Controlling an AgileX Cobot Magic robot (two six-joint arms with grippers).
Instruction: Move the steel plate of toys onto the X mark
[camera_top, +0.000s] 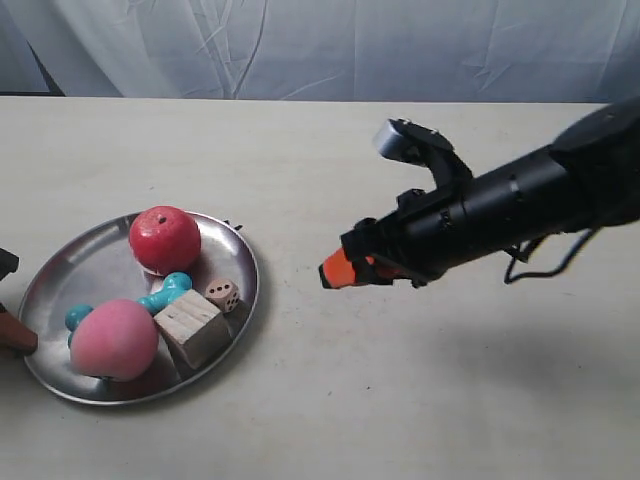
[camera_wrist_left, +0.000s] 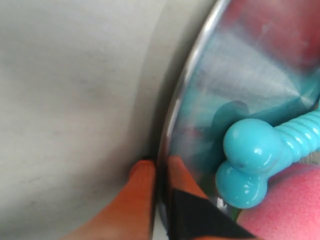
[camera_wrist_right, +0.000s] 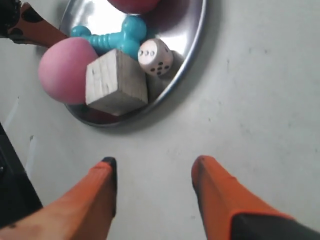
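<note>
The steel plate (camera_top: 75, 262) lies at the exterior view's left and holds the red apple (camera_top: 164, 239), pink peach (camera_top: 113, 339), turquoise bone (camera_top: 168, 291), wooden cube (camera_top: 192, 326) and die (camera_top: 223, 294). My left gripper (camera_wrist_left: 161, 172) is shut on the steel plate's rim (camera_wrist_left: 172, 107), one orange finger outside and one inside, beside the bone (camera_wrist_left: 250, 160). My right gripper (camera_wrist_right: 155, 170) hangs open over bare table, short of the plate (camera_wrist_right: 195, 45), with nothing between its fingers. Small black strokes (camera_top: 232, 225) peek out at the plate's far rim; they look like the X mark, mostly covered.
The pale table (camera_top: 400, 400) reaches back to a white cloth backdrop (camera_top: 400, 45). The black arm at the exterior view's right (camera_top: 520, 205) slants in over the table's middle. A dark edge (camera_wrist_right: 12, 195) shows in the right wrist view.
</note>
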